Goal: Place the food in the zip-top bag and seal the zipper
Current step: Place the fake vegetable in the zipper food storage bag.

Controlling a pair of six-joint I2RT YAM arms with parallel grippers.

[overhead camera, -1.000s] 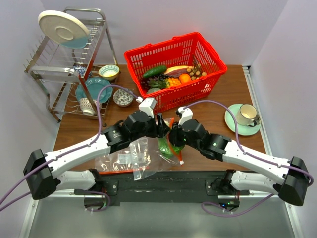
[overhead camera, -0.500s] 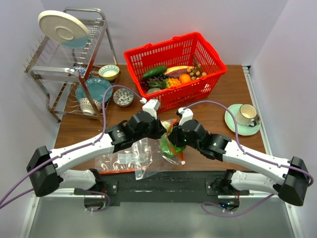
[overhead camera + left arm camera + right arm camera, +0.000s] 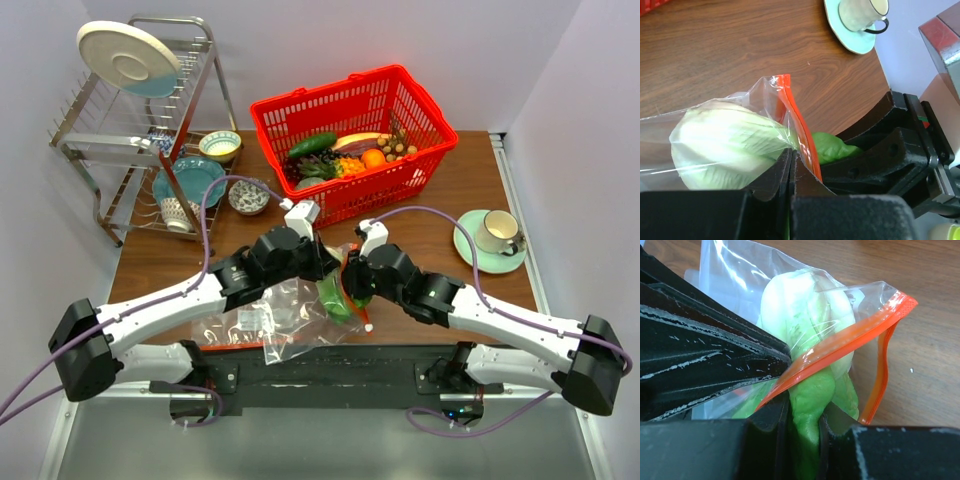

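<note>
The pale-green napa cabbage [image 3: 805, 315] sits partly inside the clear zip-top bag [image 3: 275, 305], near the middle front of the table. Its bright green leaf end [image 3: 832, 147] sticks out past the red-orange zipper [image 3: 850, 345]. My right gripper [image 3: 805, 410] is shut on that leaf end. My left gripper [image 3: 791, 152] is shut on the bag's mouth edge just beside the zipper [image 3: 795, 120]. The two grippers [image 3: 338, 275] almost touch. A dark green cucumber [image 3: 312, 144] and small brown nuts [image 3: 402, 150] lie in the red basket [image 3: 370, 190].
The red basket stands just behind the grippers, holding other fruit too. A cup on a green saucer [image 3: 495, 235] is at the right. A dish rack [image 3: 140, 130] with plates and bowls fills the back left. More clear plastic with a red strip [image 3: 228, 344] lies flat at the near edge.
My left gripper has closed its open jaws on the bag's mouth edge and shifted slightly right. The right gripper keeps hold of the cabbage, which sits a little lower in the bag.
</note>
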